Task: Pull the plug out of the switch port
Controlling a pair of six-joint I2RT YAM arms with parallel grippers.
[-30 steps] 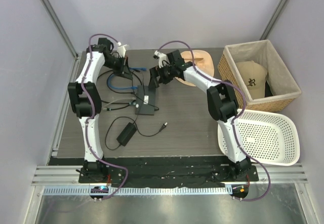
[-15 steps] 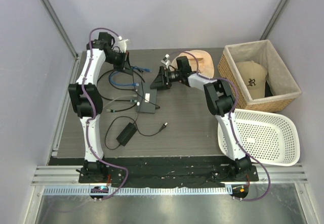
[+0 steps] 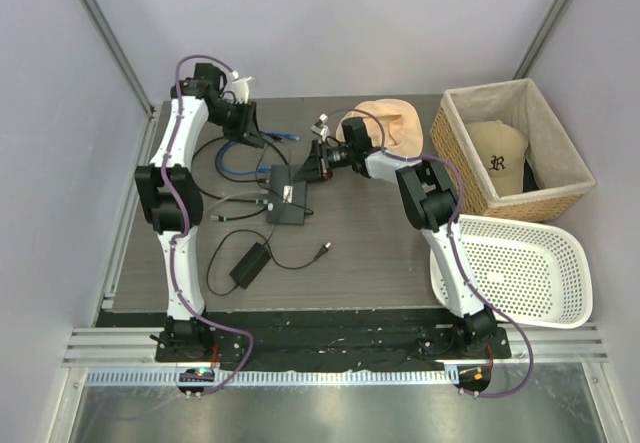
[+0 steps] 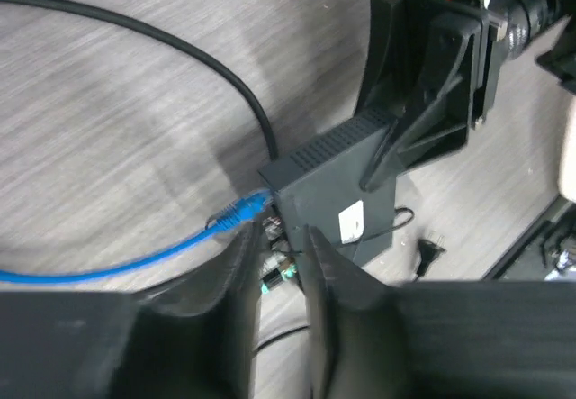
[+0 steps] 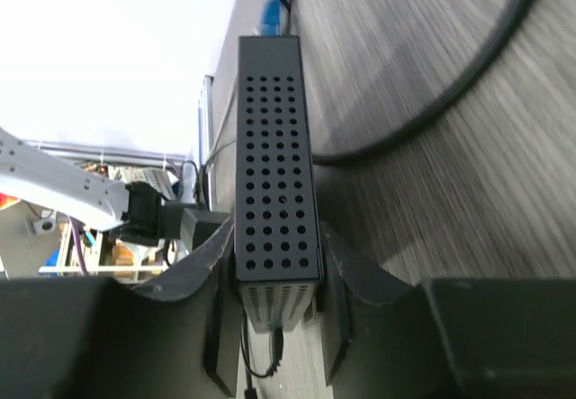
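Since a second ago the right arm has dipped slightly and tilted its hand flatter, its gripper has settled onto the switch, and the box has turned slightly under it. The left arm has barely shifted. The plug (image 4: 243, 208) sits at the switch port (image 4: 269, 199), on the corner edge of the switch (image 4: 328, 178) nearest the left wrist camera. Its blue cable (image 4: 108, 268) curves away over the wood. The socket itself is in shadow, so the plug looks seated, though I cannot confirm that it is latched. The right gripper (image 5: 274, 237) is pinched onto the switch, with one finger pressed against each side of its perforated body. The left gripper (image 4: 281, 237) hovers well above the plug, its fingers parted by a narrow gap with nothing between them. A thick black lead (image 4: 180, 48) runs close behind the same corner. The main risk is the left fingers closing on the cable rather than on the plug body. The catch would then stay engaged, and a pull could drag the switch out of the right gripper's hold or strain the cable. A gap this narrow may also ride over the plug instead of straddling it.
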